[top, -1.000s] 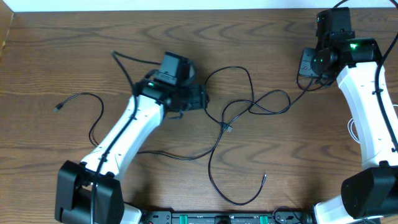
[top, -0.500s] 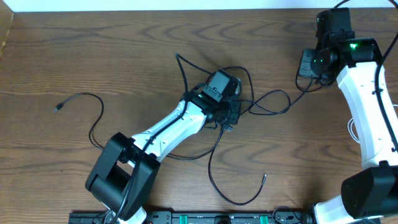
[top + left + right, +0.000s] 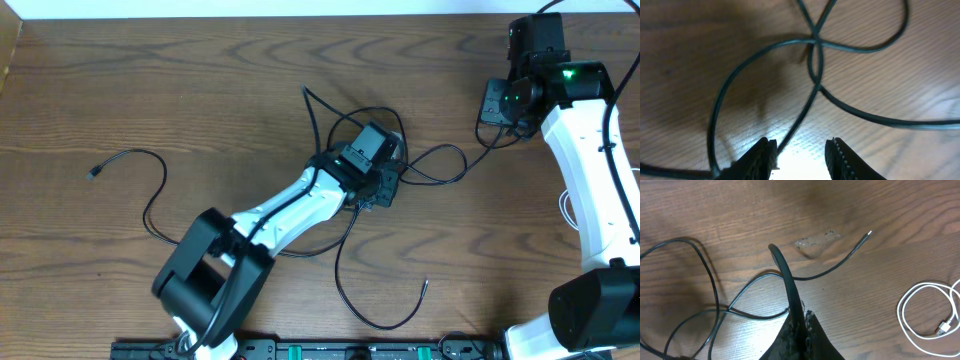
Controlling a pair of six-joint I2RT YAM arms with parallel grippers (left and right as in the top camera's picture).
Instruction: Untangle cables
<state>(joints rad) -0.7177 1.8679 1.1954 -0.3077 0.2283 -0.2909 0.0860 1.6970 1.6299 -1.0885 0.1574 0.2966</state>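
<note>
Several black cables point(image 3: 420, 165) lie looped and crossed at the table's middle. My left gripper point(image 3: 385, 188) is over this tangle. In the left wrist view its jaws point(image 3: 802, 160) are open just above the wood, and a black cable point(image 3: 815, 42) runs in past the left finger and crosses others ahead. My right gripper point(image 3: 492, 103) is at the far right. In the right wrist view it point(image 3: 801, 322) is shut on a black cable point(image 3: 785, 275) that rises from the jaws. A short white cable point(image 3: 925, 310) lies coiled at the right.
A separate black cable point(image 3: 140, 165) lies at the left with its plug point(image 3: 95, 172) on the wood. Another black loop point(image 3: 375, 305) lies near the front edge. The white cable point(image 3: 568, 210) peeks out beside the right arm.
My left arm has swung right, from the left-centre to over the tangle. The bend in its own black cable has moved right with it. The right arm has not moved.
</note>
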